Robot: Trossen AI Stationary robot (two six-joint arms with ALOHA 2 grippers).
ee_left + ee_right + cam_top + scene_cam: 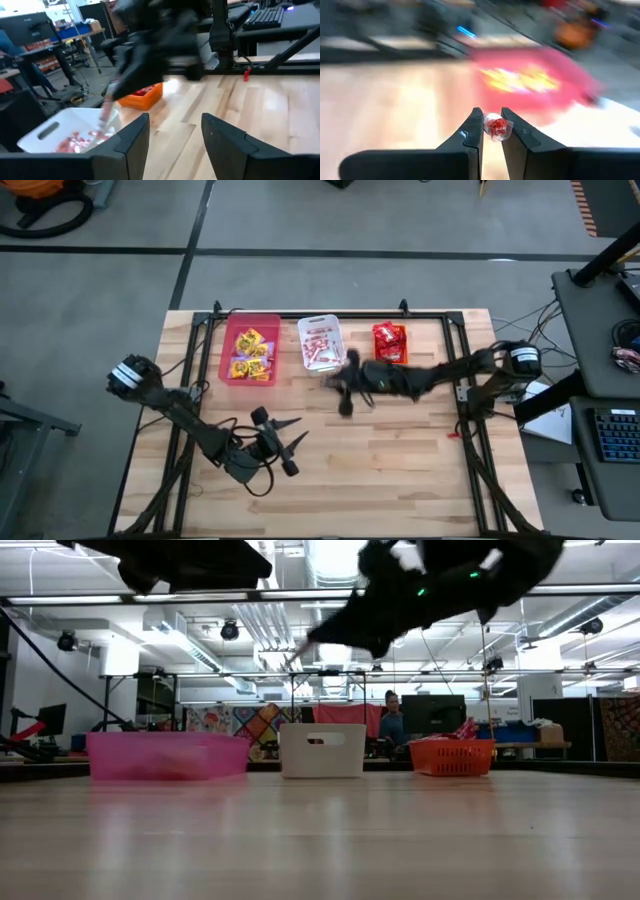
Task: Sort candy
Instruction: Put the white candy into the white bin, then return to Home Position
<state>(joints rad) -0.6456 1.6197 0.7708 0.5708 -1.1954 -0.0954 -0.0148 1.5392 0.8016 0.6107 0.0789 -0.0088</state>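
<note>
Three bins stand in a row at the table's far side. The pink bin point(250, 352) holds yellow packets, the white bin point(320, 343) holds pinkish-red sticks, and the orange bin point(390, 343) holds red packets. My right gripper point(334, 378) is in the air at the white bin's near edge, shut on one thin pinkish-red candy stick point(106, 109). My left gripper point(292, 434) is open and empty over the table's near left part. In its own wrist view its fingers point(175, 135) point over bare wood, to the right of the white bin point(60, 131). My right gripper pinches the candy stick between its two fingertips, and a clear-wrapped red part point(495, 127) shows between them. The stick slants down from the fingers point(106, 109) just in front of the white bin. It is lifted clear of the table and of the bin.
Black frame rails point(470, 395) run along the table's left, right and far sides. Bare wood point(400, 460) lies between the bins and the near edge. A person sits at a screen point(391, 720) in the room beyond the table.
</note>
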